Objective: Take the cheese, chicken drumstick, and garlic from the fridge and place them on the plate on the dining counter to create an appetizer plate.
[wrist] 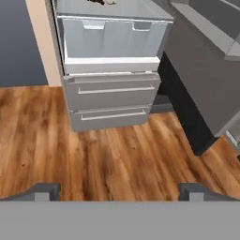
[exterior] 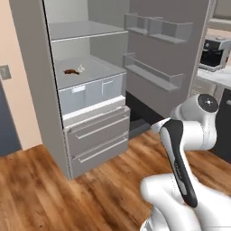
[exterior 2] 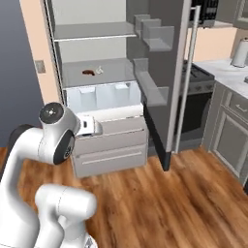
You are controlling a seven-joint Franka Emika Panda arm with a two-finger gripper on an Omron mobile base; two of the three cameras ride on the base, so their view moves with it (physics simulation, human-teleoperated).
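One chicken drumstick (exterior: 70, 71), seemingly crosswise.

Arm (exterior: 182, 158) folded up near the base, elbow raised, forearm reaching forward and angled down. Claw (wrist: 120, 191) spread wide, nothing between the fingertips (wrist: 44, 191), hanging in the air and touching nothing.

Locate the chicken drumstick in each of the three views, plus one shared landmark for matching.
Left base view: chicken drumstick on the middle fridge shelf, upper left, just left of the garlic.
Right base view: drumstick on the same shelf, upper left of centre, garlic to its right.
Hand view: cut by the top edge, a dark sliver on the shelf.
Shared landmark: the clear bluish drawers directly below that shelf.
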